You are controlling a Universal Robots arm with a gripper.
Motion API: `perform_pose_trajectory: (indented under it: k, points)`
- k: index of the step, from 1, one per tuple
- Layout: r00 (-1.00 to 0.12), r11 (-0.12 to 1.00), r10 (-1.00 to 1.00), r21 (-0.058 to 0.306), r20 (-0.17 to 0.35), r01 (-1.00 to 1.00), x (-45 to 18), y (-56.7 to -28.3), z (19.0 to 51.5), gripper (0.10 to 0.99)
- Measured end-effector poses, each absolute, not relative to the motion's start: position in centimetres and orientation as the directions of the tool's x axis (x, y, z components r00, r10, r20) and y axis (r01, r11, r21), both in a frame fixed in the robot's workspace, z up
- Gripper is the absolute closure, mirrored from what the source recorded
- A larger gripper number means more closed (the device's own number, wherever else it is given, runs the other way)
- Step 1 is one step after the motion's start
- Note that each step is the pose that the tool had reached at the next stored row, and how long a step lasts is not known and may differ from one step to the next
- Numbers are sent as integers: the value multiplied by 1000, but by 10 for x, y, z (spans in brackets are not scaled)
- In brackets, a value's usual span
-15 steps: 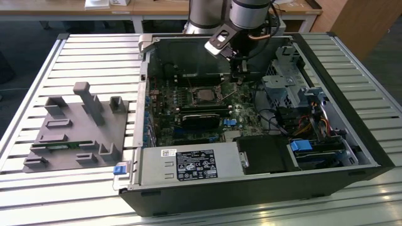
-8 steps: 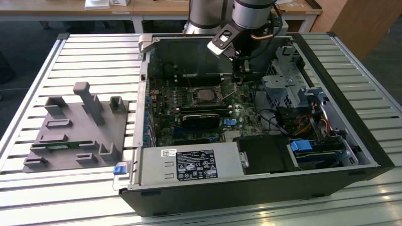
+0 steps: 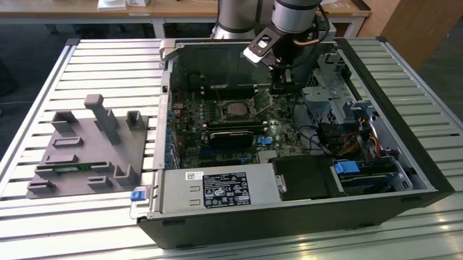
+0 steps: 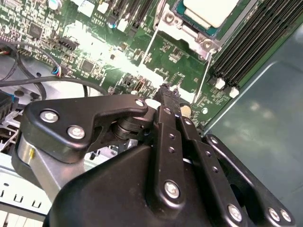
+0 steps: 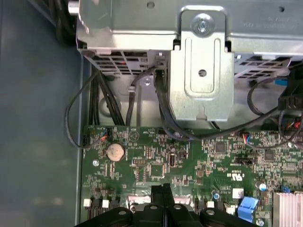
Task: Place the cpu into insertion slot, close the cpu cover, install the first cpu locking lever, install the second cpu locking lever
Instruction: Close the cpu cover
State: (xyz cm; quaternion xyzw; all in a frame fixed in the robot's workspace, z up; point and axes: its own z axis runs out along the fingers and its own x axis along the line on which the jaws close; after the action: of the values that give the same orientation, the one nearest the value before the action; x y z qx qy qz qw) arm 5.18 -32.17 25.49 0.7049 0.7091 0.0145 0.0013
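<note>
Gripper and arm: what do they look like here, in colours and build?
The arm is a silver-grey tube with dark joint sections, and a copper-coloured cable loops by its wrist. The gripper is matte black: flat linkage bars pinned with silver screws, narrowing to two slim fingers, on a grey metal body.

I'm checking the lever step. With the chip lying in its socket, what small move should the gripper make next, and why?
Probably ease the gripper across to the nearer locking lever: its shut fingertips hang over the board just short of that thin rod, and the cpu already lies in the insertion slot. Whether the lever is latched, I cannot tell.
</note>
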Motion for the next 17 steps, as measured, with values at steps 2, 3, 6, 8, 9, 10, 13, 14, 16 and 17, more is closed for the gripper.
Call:
perform_pose_trajectory:
  k: [2, 3, 6, 8, 9, 10, 13, 14, 16, 17]
  points:
    - [-6, 6, 1000, 21, 19, 1000, 55, -321, 255, 980]
    - [-6, 6, 1000, 20, 19, 1000, 57, -321, 255, 980]
    - [-6, 6, 1000, 18, 19, 1000, 62, -321, 254, 980]
    - [-6, 6, 1000, 16, 19, 1000, 64, -320, 254, 980]
    - [-6, 6, 1000, 14, 19, 1000, 65, -320, 253, 980]
    - [-6, 6, 1000, 14, 19, 1000, 65, -320, 253, 980]
    - [-6, 6, 1000, 12, 19, 1000, 66, -319, 250, 980]
    - [-6, 6, 1000, 11, 19, 1000, 67, -319, 249, 980]
    - [-6, 6, 1000, 10, 19, 1000, 68, -319, 246, 980]
    - [-6, 6, 1000, 10, 19, 1000, 68, -318, 245, 980]
